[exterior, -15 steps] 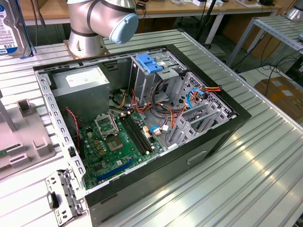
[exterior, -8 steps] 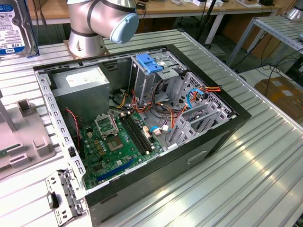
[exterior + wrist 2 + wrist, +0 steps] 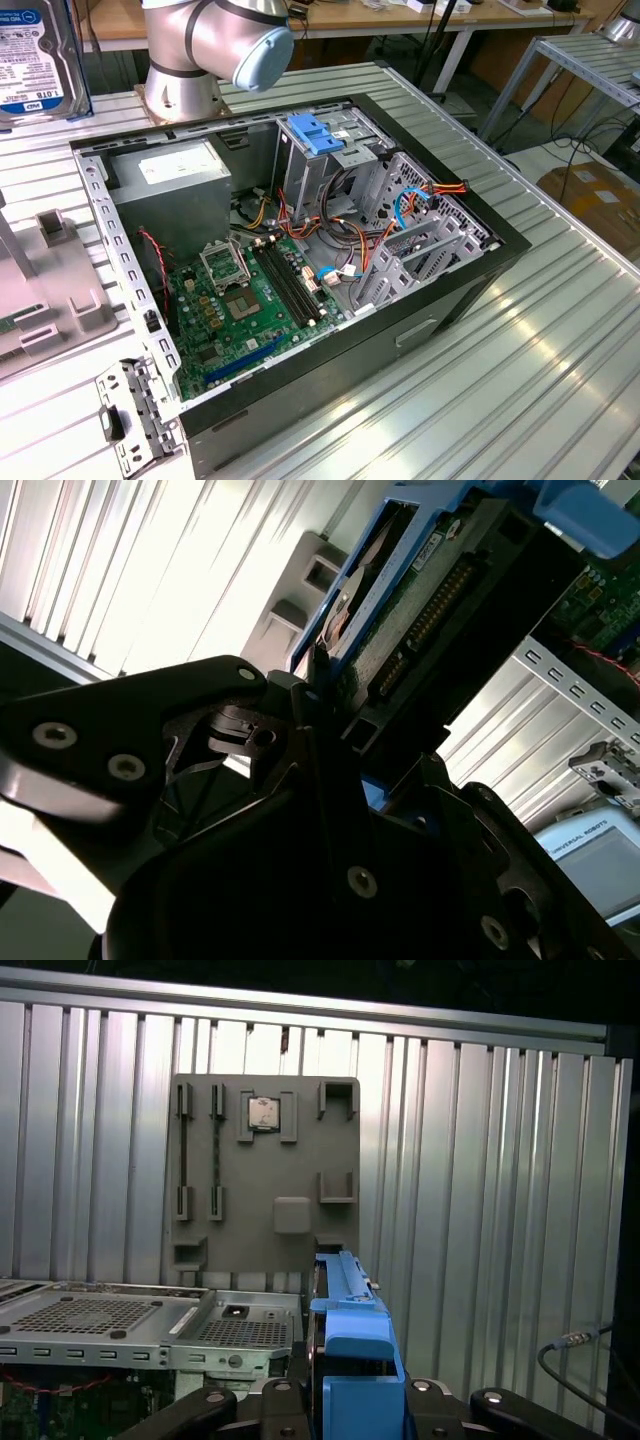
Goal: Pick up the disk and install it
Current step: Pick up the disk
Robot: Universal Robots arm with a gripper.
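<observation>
- Arm's gripper [image 3: 345,705]: fingers closed tight on the disk [image 3: 420,590], gripping its blue-railed sides.
- Exterior view: the disk [image 3: 30,50] is at the view's far upper left, label facing cam, outside the open PC case [image 3: 480,270].
- First wrist view: the disk's blue rail [image 3: 350,1345] is edge-on, w/ the grey fixture plate [image 3: 265,1170] and ribbed table [image 3: 480,1210] beyond.
- Blue latch [image 3: 315,135] sits on the case's drive cage.

Ribbed metal table [image 3: 520,330], wooden workbench [image 3: 400,15] behind, perhaps cardboard [image 3: 590,195] on the floor [image 3: 545,160]
</observation>
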